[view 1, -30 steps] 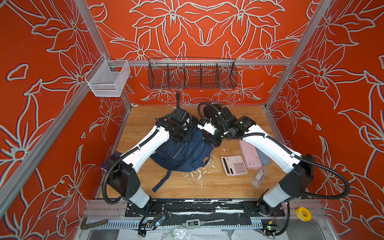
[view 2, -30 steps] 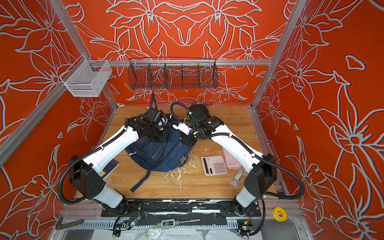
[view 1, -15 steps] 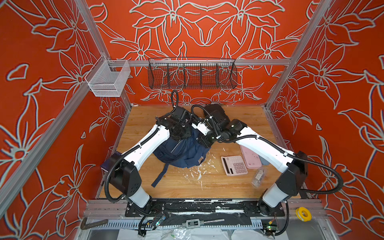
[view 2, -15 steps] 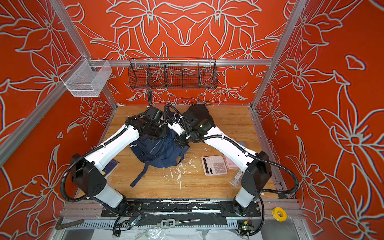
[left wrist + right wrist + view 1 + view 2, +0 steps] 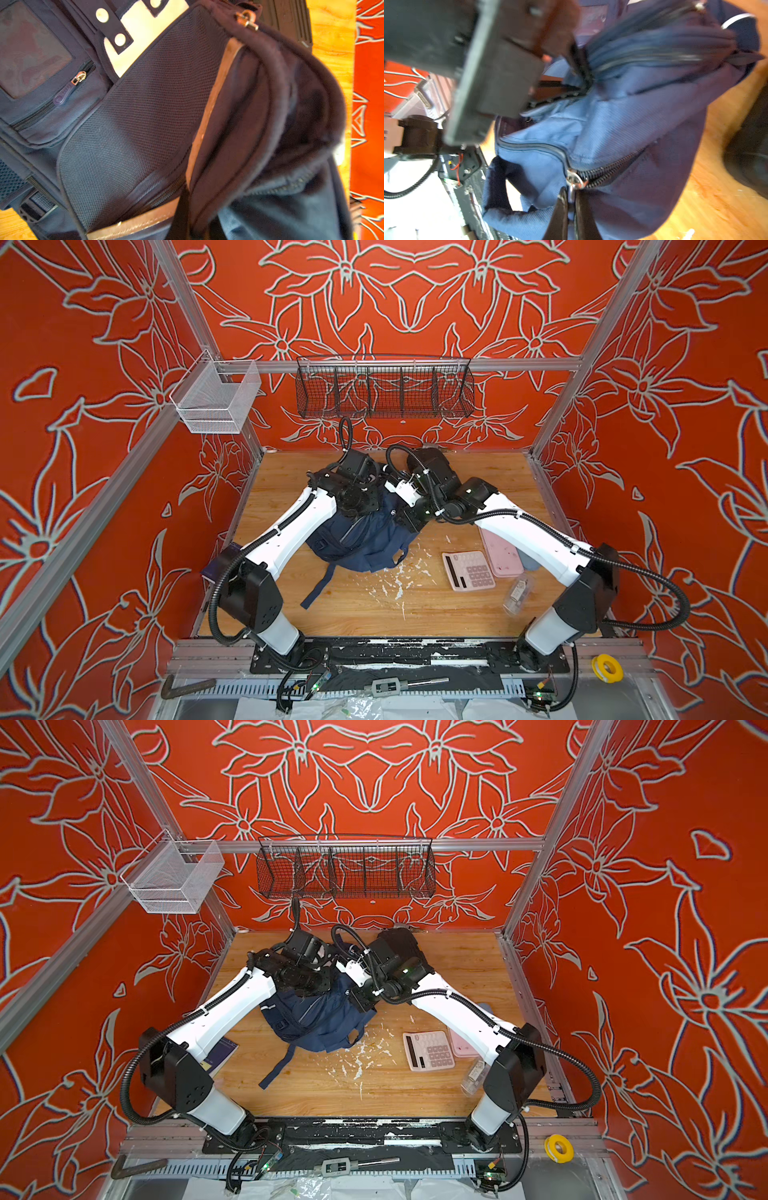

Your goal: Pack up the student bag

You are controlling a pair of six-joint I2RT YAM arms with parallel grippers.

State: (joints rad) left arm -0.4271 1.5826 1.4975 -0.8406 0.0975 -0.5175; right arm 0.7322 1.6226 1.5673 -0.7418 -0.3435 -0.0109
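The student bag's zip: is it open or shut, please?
Partly open: on the student bag, teeth mesh on one side of the slider and gape beyond it.

Wooden tabletop (image 5: 374,614), student bag (image 5: 365,547) resting mid-table, calculator (image 5: 469,572), pink case (image 5: 500,551), white flecks (image 5: 399,580) between bag and calculator

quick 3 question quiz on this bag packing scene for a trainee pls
1. True or false: the pink calculator lies inside the student bag.
2. The right gripper is shut on: A the zip pull, B a shoulder strap, C a bottle.
3. What colour is the tape roll?
Key: 1 false, it lies on the table; 2 A; 3 yellow.
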